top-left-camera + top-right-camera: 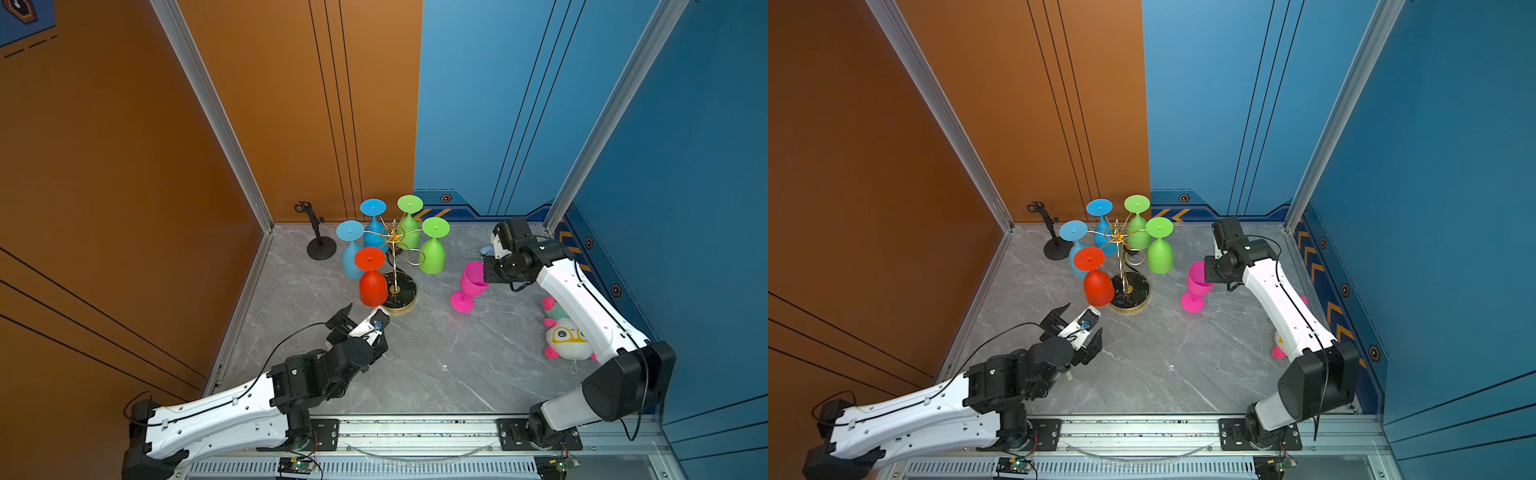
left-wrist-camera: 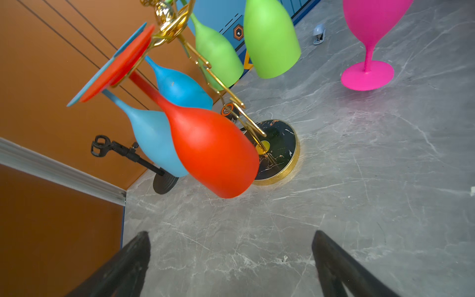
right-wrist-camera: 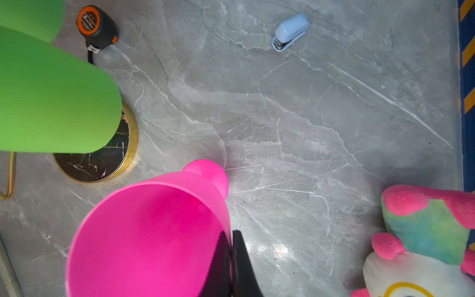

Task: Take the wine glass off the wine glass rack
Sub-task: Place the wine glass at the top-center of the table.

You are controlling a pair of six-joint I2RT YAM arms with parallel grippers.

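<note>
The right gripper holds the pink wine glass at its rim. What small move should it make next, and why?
Probably keep the right gripper shut and lower the glass to the table first. The pink wine glass hangs tilted with its foot still above the table, apart from the wine glass rack, so it would fall if let go now.

the wine glass rack [image 1: 395, 272], thin gold wire, stands upright on the tabletop [image 1: 436, 365] on a round black marbled base with a gold rim. five glasses hang bowl-down from its top loops: a red glass [image 1: 372, 286], two blue glasses [image 1: 352, 262] and two green glasses [image 1: 433, 255]. the pink wine glass [image 1: 471, 282] hangs tilted, bowl-up, near the rack but apart from it, foot above the tabletop, rim pinched by the right pincer [image 3: 230, 235].
</note>
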